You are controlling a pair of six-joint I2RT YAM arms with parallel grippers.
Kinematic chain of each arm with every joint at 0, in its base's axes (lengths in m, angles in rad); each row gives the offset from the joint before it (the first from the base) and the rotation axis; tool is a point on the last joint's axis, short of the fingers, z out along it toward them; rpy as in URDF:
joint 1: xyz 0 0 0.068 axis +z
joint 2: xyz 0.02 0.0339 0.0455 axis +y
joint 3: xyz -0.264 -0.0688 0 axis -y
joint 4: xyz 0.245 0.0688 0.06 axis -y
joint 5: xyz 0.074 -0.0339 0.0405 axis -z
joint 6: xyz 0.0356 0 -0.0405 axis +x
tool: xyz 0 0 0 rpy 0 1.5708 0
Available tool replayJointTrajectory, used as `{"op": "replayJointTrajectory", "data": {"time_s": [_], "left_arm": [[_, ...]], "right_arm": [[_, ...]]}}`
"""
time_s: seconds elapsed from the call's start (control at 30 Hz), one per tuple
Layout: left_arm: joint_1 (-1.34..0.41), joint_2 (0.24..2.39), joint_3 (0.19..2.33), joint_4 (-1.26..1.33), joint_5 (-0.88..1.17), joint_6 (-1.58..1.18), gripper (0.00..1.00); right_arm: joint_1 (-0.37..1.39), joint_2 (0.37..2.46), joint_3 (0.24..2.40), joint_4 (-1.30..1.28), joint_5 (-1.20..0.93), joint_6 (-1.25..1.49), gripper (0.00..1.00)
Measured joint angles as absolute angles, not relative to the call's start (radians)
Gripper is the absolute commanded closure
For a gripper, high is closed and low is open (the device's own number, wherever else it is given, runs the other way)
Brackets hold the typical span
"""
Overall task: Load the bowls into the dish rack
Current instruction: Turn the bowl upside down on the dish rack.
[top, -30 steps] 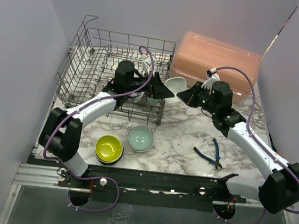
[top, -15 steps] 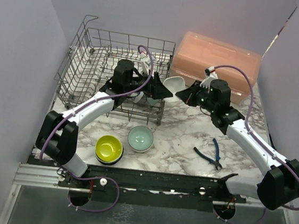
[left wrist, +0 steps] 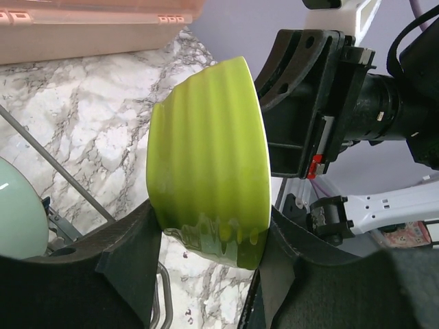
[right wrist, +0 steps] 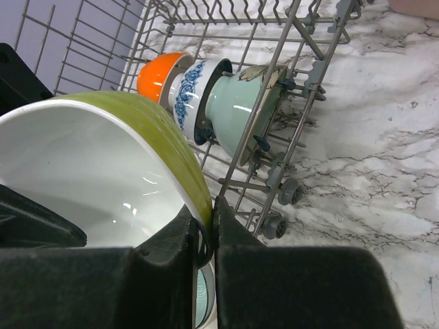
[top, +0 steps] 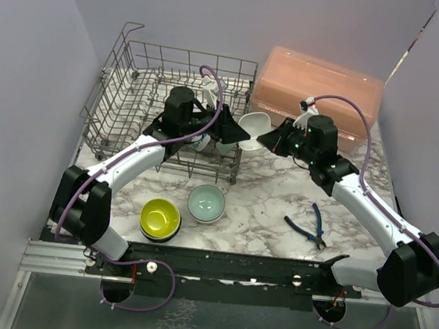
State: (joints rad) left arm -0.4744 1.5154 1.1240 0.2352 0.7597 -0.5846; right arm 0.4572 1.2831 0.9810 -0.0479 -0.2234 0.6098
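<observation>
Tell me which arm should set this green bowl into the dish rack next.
Probably left. The left gripper reaches out from over the dish rack, its fingers flanking the green bowl. The right gripper pinches the bowl's rim from beside the rack, farther from the tines.

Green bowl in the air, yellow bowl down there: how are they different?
The green bowl hangs sideways in the right end effector; the yellow bowl stands upright, with nothing gripping it. The green bowl is white inside; the yellow bowl is yellow inside. Both are round.
</observation>
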Motion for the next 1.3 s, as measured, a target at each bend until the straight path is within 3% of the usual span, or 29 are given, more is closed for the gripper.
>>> {"op": "replayJointTrajectory", "data": {"time_s": [0.07,0.37,0.73,0.87,1.3], "left_arm": [[-0.474,1.515,1.124,0.234,0.759,-0.582,1.0],[-0.458,1.516,1.133,0.193,0.755,-0.571,1.0],[-0.334,1.51,1.144,0.128,0.686,-0.514,1.0],[-0.284,1.484,1.158,0.063,0.6,-0.453,1.0],[-0.172,1.406,1.237,-0.168,0.161,-0.222,1.0]], "right_arm": [[0.457,1.283,0.981,-0.046,-0.227,0.612,0.79],[0.457,1.283,0.98,-0.034,-0.241,0.61,0.36],[0.457,1.248,0.948,-0.023,-0.245,0.598,0.06],[0.457,1.224,0.92,-0.023,-0.245,0.587,0.0],[0.457,1.173,0.843,-0.028,-0.244,0.543,0.0]]}}
